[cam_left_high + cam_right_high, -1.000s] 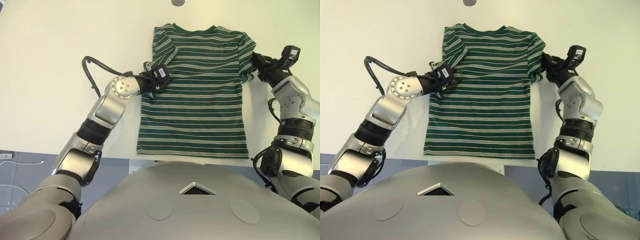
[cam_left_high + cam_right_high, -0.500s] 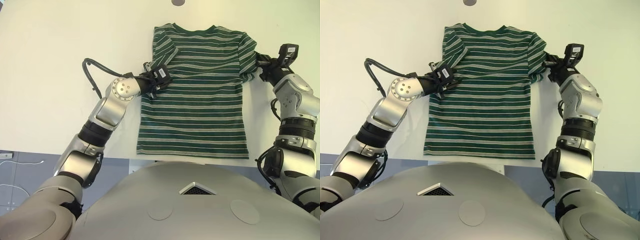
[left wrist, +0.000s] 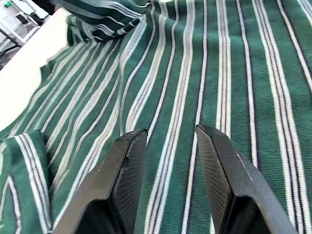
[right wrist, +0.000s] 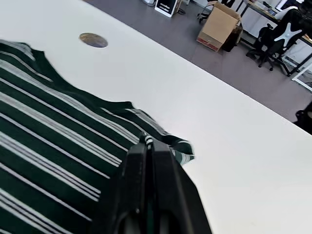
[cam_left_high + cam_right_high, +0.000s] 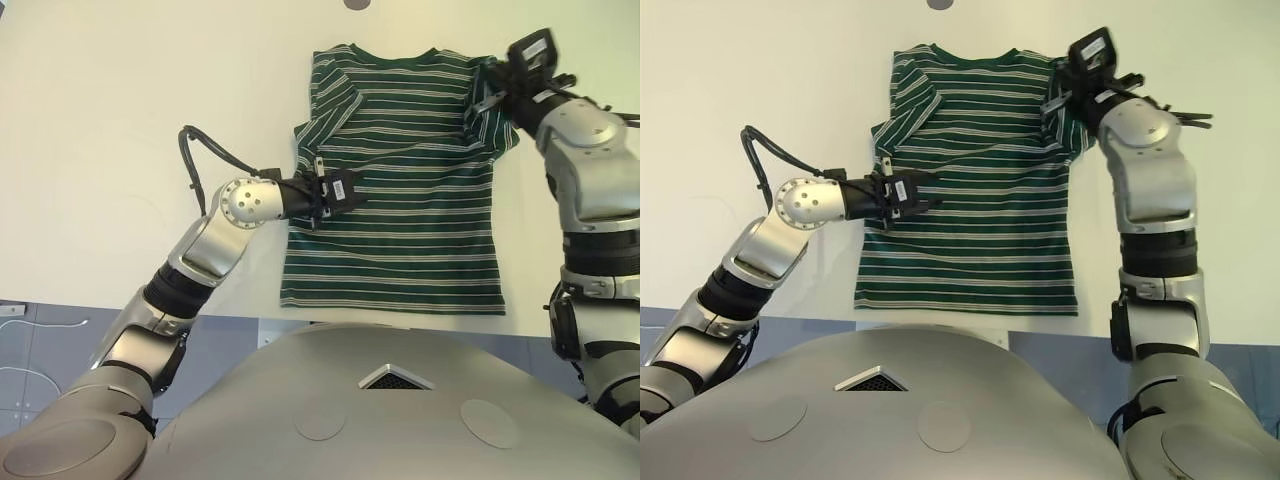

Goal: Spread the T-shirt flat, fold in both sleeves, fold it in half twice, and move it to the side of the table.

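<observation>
Across the upper middle of the head view, the green, white-striped T-shirt point(image 5: 400, 200) lies on the white counter point(image 5: 120, 120), collar toward the top edge and hem toward the bottom, its body mostly flat with a few creases. Left of centre, the left end effector point(image 5: 345, 190) hovers low over the shirt's left side just below the left sleeve point(image 5: 328, 105), its two fingers point(image 3: 127, 165) parted with only striped cloth between them, gripping nothing. At the upper right, the right end effector point(image 5: 488, 98) is clenched on the edge of the right sleeve point(image 5: 492, 125), which is bunched and drawn inward over the shoulder. A small grey disc point(image 5: 356, 4) sits in the counter just above the collar
</observation>
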`<state>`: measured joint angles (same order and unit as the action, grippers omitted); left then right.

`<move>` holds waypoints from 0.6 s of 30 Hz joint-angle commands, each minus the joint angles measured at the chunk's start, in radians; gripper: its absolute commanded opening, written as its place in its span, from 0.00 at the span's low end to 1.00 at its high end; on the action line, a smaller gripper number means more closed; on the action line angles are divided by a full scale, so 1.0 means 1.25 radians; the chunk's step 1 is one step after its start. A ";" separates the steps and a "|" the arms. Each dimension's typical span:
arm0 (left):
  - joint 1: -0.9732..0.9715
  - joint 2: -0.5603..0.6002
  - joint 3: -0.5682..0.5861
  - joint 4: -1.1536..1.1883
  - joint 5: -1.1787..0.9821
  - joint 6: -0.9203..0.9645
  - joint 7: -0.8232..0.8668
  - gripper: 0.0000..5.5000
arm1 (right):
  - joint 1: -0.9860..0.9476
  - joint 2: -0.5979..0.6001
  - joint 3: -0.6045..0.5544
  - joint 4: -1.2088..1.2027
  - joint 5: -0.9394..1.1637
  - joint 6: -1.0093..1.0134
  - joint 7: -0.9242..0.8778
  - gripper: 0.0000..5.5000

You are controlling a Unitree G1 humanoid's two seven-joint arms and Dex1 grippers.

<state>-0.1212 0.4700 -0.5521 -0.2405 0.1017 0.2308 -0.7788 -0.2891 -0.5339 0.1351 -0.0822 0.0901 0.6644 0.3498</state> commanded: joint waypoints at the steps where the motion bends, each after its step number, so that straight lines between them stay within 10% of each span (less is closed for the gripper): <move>1: 0.008 0.014 -0.005 -0.017 0.007 -0.002 -0.018 0.33 | -0.067 0.054 0.105 0.070 -0.059 -0.023 0.025 0.01; 5: 0.023 0.054 0.025 -0.051 -0.024 0.009 -0.062 0.33 | -0.065 0.076 0.157 0.091 -0.062 -0.026 0.094 0.18; 10: 0.038 0.091 0.181 -0.109 -0.137 0.047 -0.068 0.33 | -0.018 -0.030 -0.095 -0.087 0.063 -0.012 0.170 0.35; 14: -0.011 0.075 0.347 0.010 -0.175 0.065 0.032 0.33 | 0.081 -0.126 -0.195 -0.069 0.053 -0.094 0.212 0.36; 18: -0.052 0.074 0.310 0.205 -0.053 0.009 0.118 0.33 | 0.172 -0.155 -0.152 -0.037 -0.005 -0.184 0.229 0.36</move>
<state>-0.1626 0.5630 -0.1266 -0.0705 -0.0223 0.2693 -0.6595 -0.1028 -0.7026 -0.0782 -0.1501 0.1142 0.4718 0.6278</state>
